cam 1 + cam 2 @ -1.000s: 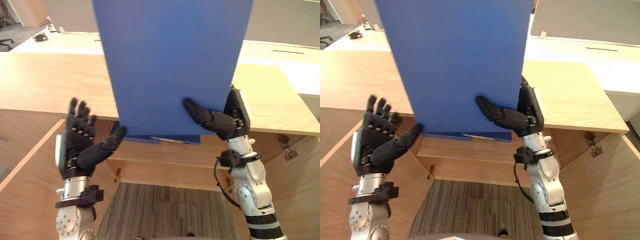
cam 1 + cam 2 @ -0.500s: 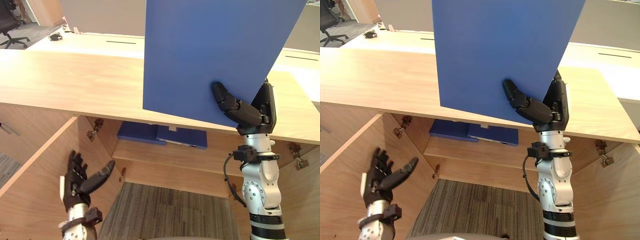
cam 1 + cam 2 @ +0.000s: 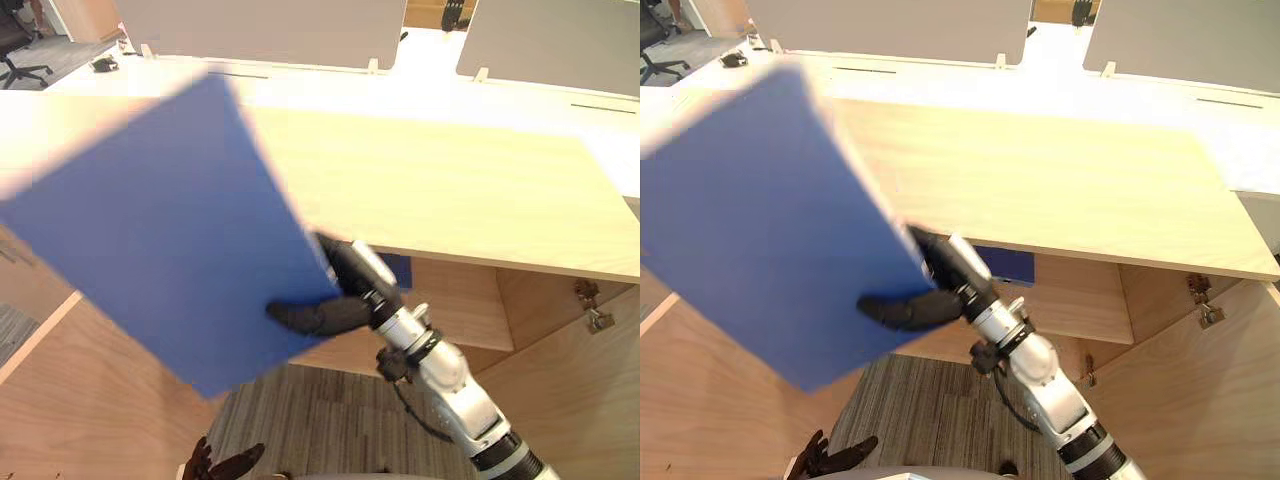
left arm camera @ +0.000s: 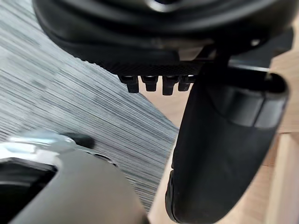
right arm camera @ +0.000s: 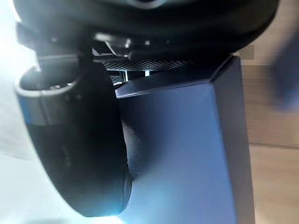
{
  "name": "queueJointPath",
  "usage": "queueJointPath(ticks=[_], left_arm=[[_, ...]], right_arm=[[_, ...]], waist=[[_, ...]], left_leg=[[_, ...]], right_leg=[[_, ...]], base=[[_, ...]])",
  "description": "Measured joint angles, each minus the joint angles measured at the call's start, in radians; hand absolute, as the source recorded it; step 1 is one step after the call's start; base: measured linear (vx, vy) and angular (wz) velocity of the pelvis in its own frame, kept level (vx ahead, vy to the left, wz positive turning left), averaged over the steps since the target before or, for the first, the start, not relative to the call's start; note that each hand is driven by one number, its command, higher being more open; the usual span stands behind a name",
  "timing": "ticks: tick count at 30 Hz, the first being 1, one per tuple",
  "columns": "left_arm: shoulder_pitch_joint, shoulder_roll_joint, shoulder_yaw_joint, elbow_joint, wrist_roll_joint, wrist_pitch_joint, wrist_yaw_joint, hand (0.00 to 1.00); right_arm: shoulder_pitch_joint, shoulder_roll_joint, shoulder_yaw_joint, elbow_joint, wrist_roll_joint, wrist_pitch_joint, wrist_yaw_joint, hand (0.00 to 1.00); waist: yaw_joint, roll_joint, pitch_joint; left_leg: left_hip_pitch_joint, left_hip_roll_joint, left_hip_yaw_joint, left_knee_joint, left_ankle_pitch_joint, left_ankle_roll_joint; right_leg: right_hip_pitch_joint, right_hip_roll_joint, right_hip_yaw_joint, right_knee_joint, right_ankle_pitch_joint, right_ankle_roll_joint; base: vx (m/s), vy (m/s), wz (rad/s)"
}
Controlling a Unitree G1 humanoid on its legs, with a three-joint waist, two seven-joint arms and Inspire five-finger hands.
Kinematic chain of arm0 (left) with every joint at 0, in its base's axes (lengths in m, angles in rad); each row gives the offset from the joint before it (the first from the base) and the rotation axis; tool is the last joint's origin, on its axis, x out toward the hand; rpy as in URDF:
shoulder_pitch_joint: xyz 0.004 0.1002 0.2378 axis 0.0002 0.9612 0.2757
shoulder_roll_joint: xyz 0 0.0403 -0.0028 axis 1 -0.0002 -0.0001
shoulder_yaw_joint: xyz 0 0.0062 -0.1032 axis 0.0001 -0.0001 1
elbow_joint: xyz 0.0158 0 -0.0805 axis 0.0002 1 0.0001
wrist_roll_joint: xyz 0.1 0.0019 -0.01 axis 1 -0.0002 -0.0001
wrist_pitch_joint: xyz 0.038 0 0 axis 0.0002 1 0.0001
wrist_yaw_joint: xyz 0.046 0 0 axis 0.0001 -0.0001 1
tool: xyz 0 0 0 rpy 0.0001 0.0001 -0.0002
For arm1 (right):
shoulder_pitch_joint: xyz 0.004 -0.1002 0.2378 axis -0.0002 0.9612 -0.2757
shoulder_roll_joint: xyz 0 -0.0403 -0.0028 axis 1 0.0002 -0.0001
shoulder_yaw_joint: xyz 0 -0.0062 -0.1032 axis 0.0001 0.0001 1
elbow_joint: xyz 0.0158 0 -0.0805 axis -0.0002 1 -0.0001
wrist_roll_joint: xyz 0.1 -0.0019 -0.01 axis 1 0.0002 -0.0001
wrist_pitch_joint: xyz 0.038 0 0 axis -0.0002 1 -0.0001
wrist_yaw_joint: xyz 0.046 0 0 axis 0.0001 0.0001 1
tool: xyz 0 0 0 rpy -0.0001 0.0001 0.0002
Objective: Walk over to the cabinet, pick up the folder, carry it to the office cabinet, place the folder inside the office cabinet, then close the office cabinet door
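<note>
A: Where's the blue folder (image 3: pixel 170 250)?
B: Tilted left, on the near side of the wooden cabinet (image 3: pixel 450 190), pinched in the right hand (image 3: pixel 335 308); left hand (image 3: pixel 215 468) low, fingers loose
A: Step?
B: Carrying, I'd judge; next lowers the folder and puts it inside the office cabinet

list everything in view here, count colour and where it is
folder: one, blue, tilted, held up before the cabinet's left side
cabinet: one, light wood, straight ahead, doors open
blue item: one, on the shelf inside the cabinet, mostly hidden
screens: two, grey, standing behind the cabinet
chair: one, black, far left corner
carpet: grey, striped, on the floor
right hand: dark, pinching the folder's lower edge
left hand: dark, open, low near the carpet
</note>
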Motion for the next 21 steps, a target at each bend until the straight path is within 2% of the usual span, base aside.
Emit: queueJointPath(ticks=[2, 5, 7, 8, 9, 12, 16, 21], left_arm=[[-0.074, 0.022, -0.027, 0.003, -0.003, 0.000, 0.004, 1.00], [-0.147, 0.033, -0.047, 0.004, -0.004, -0.005, 0.005, 1.00], [-0.206, 0.042, -0.078, 0.013, -0.004, -0.009, 0.004, 1.00], [-0.220, 0.042, -0.080, 0.016, -0.005, -0.010, 0.004, 1.00], [-0.254, 0.046, -0.093, 0.018, -0.005, -0.014, 0.005, 1.00], [-0.314, 0.052, -0.116, 0.018, -0.017, -0.021, 0.006, 1.00], [-0.364, 0.038, -0.112, -0.036, -0.058, -0.027, 0.029, 1.00], [-0.376, -0.028, -0.111, -0.141, -0.109, -0.041, 0.048, 1.00]], right_arm=[[-0.067, 0.000, 0.001, 0.085, -0.053, 0.022, -0.010, 0.00], [-0.142, 0.002, -0.004, 0.148, -0.061, 0.032, -0.039, 0.00], [-0.177, 0.008, -0.041, 0.166, -0.061, 0.038, -0.061, 0.00], [-0.185, 0.013, -0.054, 0.169, -0.059, 0.038, -0.064, 0.00], [-0.211, 0.034, -0.099, 0.176, -0.054, 0.038, -0.070, 0.00], [-0.276, 0.098, -0.212, 0.246, 0.020, 0.038, -0.108, 0.00], [-0.370, 0.192, -0.389, 0.268, 0.209, 0.037, -0.248, 0.00], [-0.560, 0.210, -0.557, 0.268, 0.352, 0.010, -0.429, 0.00]], waist=[[0.005, 0.004, 0.087], [0.006, 0.018, 0.178], [0.004, 0.047, 0.242], [0.004, 0.052, 0.255], [-0.001, 0.061, 0.286], [-0.002, 0.075, 0.322], [0.009, 0.084, 0.339], [0.016, 0.098, 0.361]], left_leg=[[-0.097, 0.012, -0.001, 0.079, -0.006, -0.002], [-0.198, 0.025, -0.003, 0.183, -0.025, 0.001], [-0.300, 0.037, -0.009, 0.277, -0.043, 0.003], [-0.327, 0.038, -0.011, 0.297, -0.045, 0.002], [-0.400, 0.040, -0.017, 0.339, -0.048, 0.001], [-0.521, 0.049, -0.025, 0.404, -0.050, -0.002], [-0.691, 0.077, -0.025, 0.502, -0.060, 0.001], [-0.807, 0.103, -0.025, 0.581, -0.069, 0.007]], right_leg=[[-0.099, -0.002, 0.008, 0.080, -0.011, -0.012], [-0.195, -0.007, 0.010, 0.167, -0.032, -0.010], [-0.298, -0.014, 0.011, 0.263, -0.058, -0.009], [-0.327, -0.016, 0.012, 0.290, -0.065, -0.010], [-0.407, -0.024, 0.013, 0.353, -0.078, -0.011], [-0.535, -0.031, 0.015, 0.432, -0.088, -0.020], [-0.711, -0.037, 0.016, 0.536, -0.114, -0.029], [-0.835, -0.039, 0.010, 0.621, -0.124, -0.049]], base=[[-0.23, -0.032, -0.04], [-0.23, -0.039, -0.04], [-0.24, -0.026, 0.02], [-0.29, -0.001, 0.06], [-0.24, 0.005, 0.07], [-0.24, -0.021, 0.06], [-0.15, -0.047, -0.04], [-0.05, -0.045, -0.08]])
